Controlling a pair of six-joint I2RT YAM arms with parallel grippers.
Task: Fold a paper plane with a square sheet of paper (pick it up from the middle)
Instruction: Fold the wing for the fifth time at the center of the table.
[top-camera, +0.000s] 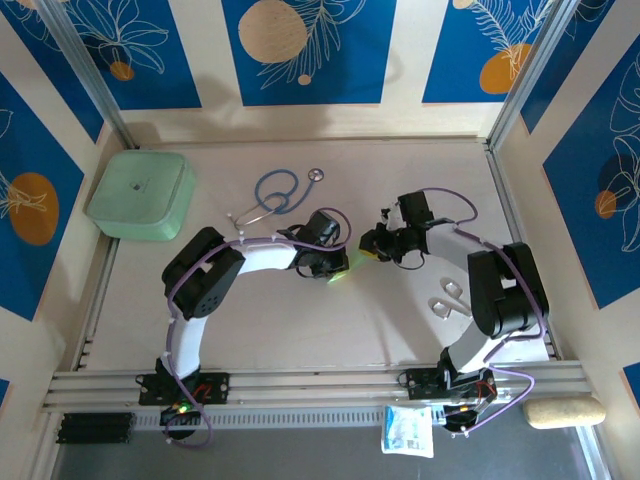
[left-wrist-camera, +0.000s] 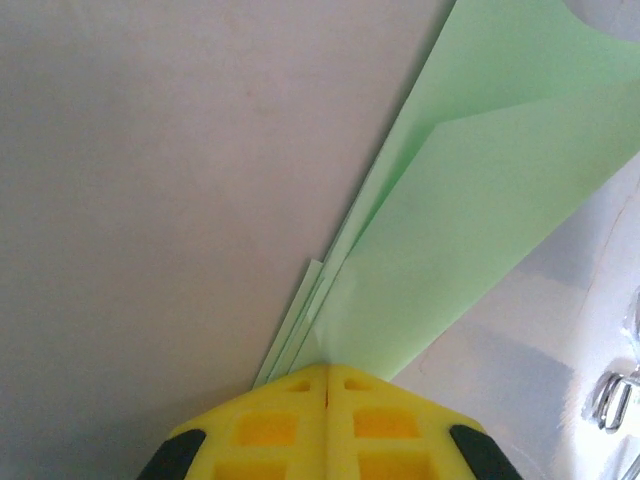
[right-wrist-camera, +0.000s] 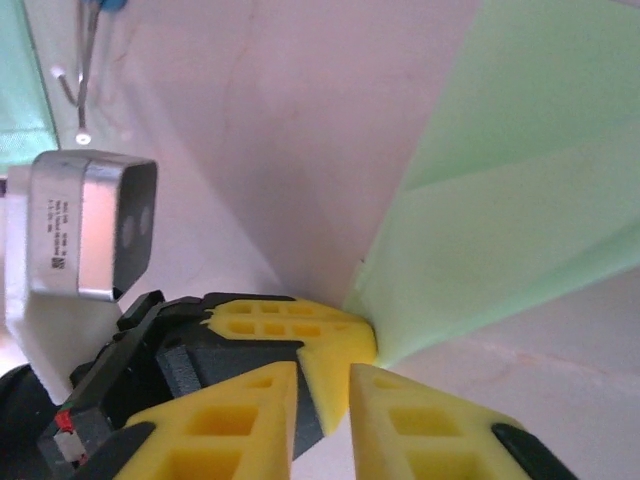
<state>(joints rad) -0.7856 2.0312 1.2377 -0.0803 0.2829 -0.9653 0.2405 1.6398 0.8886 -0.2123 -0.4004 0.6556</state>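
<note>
The square sheet of paper (left-wrist-camera: 470, 220) is sitting a little nearer the robot than the blue stethoscope (top-camera: 278, 190), and a bit to the right of it. It is already showing several folded layers running down to one narrow end. It is looking very light, thin and bendy. So I am guessing it will flop, slide on the smooth table (top-camera: 330, 330) and crumple if something squeezes it hard. The creased narrow end is looking like the stiffest part, so I am thinking the best place to grab is there, close to the folds, and not on the loose wide flap. The left claw (left-wrist-camera: 326, 372) is clenching that narrow end, with its yellow pads (left-wrist-camera: 270, 430) pressing together on the paper. The right claw (right-wrist-camera: 325, 385) is hovering just beside it, also on the robot's side of the stethoscope, with its pads a little apart and nothing between them. The mint-green box (top-camera: 140, 193) is lying well to the left of the stethoscope with its top shut, so I am not able to tell what is inside.
</note>
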